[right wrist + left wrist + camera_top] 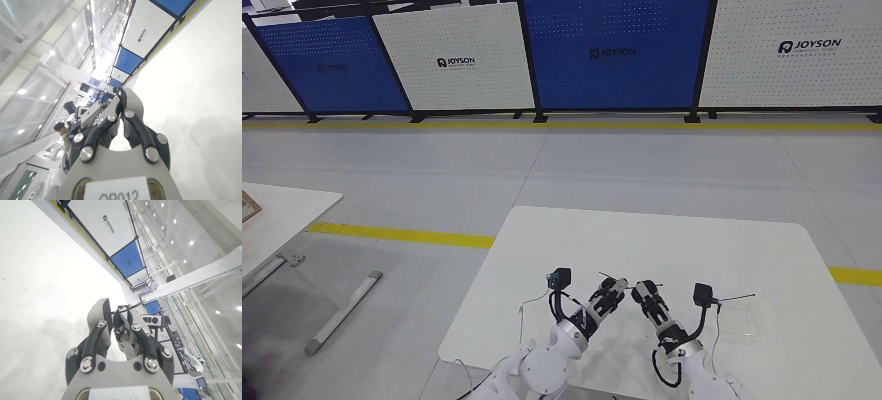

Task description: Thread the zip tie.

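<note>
Jaws on the left gripper (118, 306) stand narrowly apart in its wrist view. The black zip tie (115, 312) runs across the gap and one end reaches a finger pad; whether it is gripped there I cannot tell. In the right wrist view, the right gripper (119, 94) has its jaws closed at the tips, pinching a short black bit of the tie. In the top view, both grippers sit close side by side at lower centre, over the white table (662, 235), with a clear tray (747, 325) to their right.
</note>
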Motion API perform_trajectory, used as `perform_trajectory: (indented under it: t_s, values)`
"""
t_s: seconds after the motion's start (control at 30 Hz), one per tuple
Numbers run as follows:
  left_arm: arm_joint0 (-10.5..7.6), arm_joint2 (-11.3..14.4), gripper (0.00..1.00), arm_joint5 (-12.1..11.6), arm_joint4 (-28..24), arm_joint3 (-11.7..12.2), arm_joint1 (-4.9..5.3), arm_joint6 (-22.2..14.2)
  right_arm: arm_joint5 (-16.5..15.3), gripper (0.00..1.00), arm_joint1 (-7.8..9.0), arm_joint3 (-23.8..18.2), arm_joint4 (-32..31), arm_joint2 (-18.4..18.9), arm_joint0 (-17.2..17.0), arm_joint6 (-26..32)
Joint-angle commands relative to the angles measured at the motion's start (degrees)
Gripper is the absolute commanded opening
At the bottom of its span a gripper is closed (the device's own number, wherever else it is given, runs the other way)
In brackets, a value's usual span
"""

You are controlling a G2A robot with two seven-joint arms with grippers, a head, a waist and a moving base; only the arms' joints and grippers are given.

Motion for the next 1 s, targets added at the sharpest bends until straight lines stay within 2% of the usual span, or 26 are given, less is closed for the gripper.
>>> perform_trajectory:
  t_s: [0.0, 0.07, 0.23, 0.53, 0.6, 0.67, 0.97]
  values:
    - [0.33, 0.0, 0.39, -0.2, 0.5, -0.2, 0.07, 0.0, 0.1, 0.00, -0.07, 0.2, 0.1, 0.0, 0.1, 0.0]
    - [0.57, -0.1, 0.30, -0.4, 0.7, -0.4, 0.12, -0.1, 0.2, 0.00, -0.13, 0.3, 0.0, 0.0, 0.2, -0.1]
    - [0.83, -0.5, 0.15, -0.4, 0.6, -0.6, 0.15, 0.5, 0.3, 0.00, -0.28, 0.4, -0.2, 0.0, 0.2, -0.1]
    - [0.61, -0.3, 0.08, -0.2, 0.4, -0.2, 0.02, 1.2, 0.2, 0.00, -0.46, 0.7, -0.7, 0.0, 0.2, 0.1]
    - [0.55, -0.3, 0.02, -0.1, 0.4, -0.1, 0.00, 1.3, 0.2, 0.00, -0.49, 0.7, -0.9, 0.0, 0.2, 0.2]
    - [0.51, -0.3, 0.00, -0.1, 0.3, -0.1, -0.03, 1.4, 0.2, 0.00, -0.53, 0.7, -1.1, 0.0, 0.1, 0.1]
    - [0.81, -0.2, 0.00, -1.3, 0.6, -0.4, 0.12, -0.3, 0.6, 0.00, -0.74, 0.6, -1.9, -0.2, 0.2, 0.3]
